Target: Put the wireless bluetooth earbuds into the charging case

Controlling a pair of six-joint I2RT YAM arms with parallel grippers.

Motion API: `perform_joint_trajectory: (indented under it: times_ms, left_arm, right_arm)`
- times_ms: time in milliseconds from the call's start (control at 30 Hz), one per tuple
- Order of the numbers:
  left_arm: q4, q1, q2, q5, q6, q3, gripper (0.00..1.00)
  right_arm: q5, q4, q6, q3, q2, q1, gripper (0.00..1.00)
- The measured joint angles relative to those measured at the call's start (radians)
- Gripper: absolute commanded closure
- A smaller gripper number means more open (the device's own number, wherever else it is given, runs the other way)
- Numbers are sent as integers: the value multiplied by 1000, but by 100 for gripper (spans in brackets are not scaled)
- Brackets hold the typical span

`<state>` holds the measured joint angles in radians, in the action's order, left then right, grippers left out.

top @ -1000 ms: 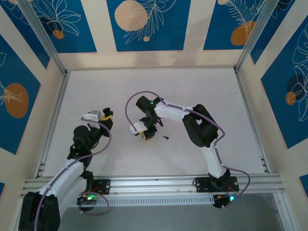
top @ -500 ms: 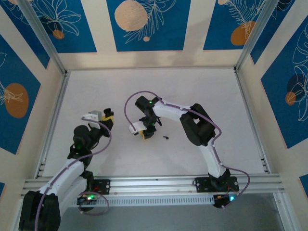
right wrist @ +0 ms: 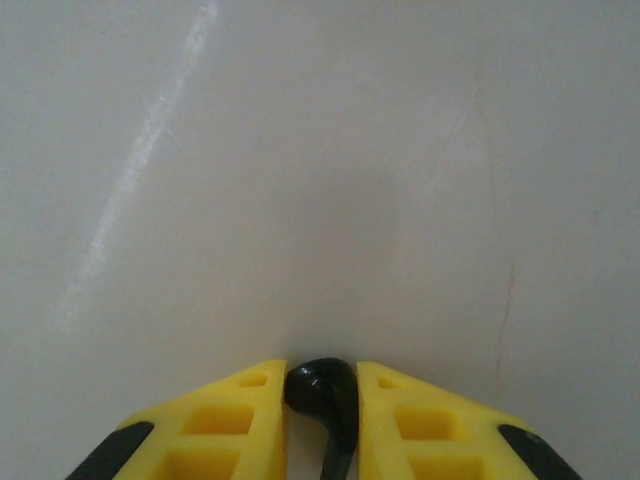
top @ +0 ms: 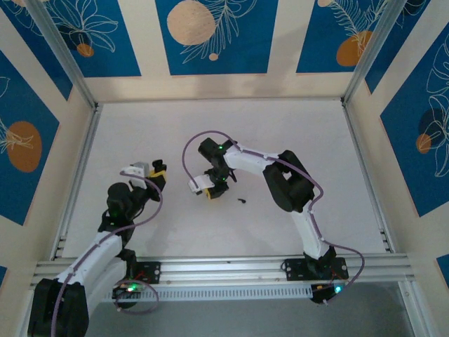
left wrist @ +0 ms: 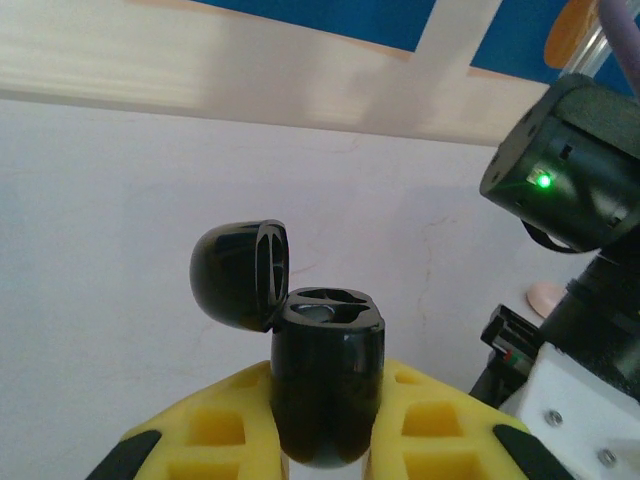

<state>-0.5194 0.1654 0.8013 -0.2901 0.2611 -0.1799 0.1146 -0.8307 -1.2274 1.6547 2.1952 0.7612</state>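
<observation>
My left gripper (left wrist: 325, 425) is clamped on the charging case (left wrist: 326, 370). The yellow fingers (left wrist: 225, 425) press its sides, and the black body stands upright between them. Its lid (left wrist: 238, 275) is swung open to the left on the hinge, so the top of the case is bare. I cannot tell what lies in its hollows. From above, this gripper (top: 157, 173) sits over the left part of the white table (top: 316, 140).

My right gripper (right wrist: 322, 400) points down at the table, jaws closed tight on one earbud (right wrist: 320, 384), a small glossy black thing pinched between the yellow fingers (right wrist: 240, 420). Its rounded end shows just past the tips, close to the table top. In the top view this gripper (top: 213, 192) is near the middle of the table, well apart from the left one.

The second earbud (top: 242, 201) lies loose on the table, just to the right of my right gripper and touching nothing.
</observation>
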Motion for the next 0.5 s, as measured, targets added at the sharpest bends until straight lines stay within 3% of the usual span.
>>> perform_joint_trajectory:
  times_ms: [133, 500]
  left_arm:
    - [12, 0, 10, -51, -29, -20, 89]
    - [-119, 55, 155, -152, -90, -32, 90]
  right_arm:
    - [45, 44, 62, -42, -56, -19, 81]
    - [316, 344, 414, -383, -455, -146, 83]
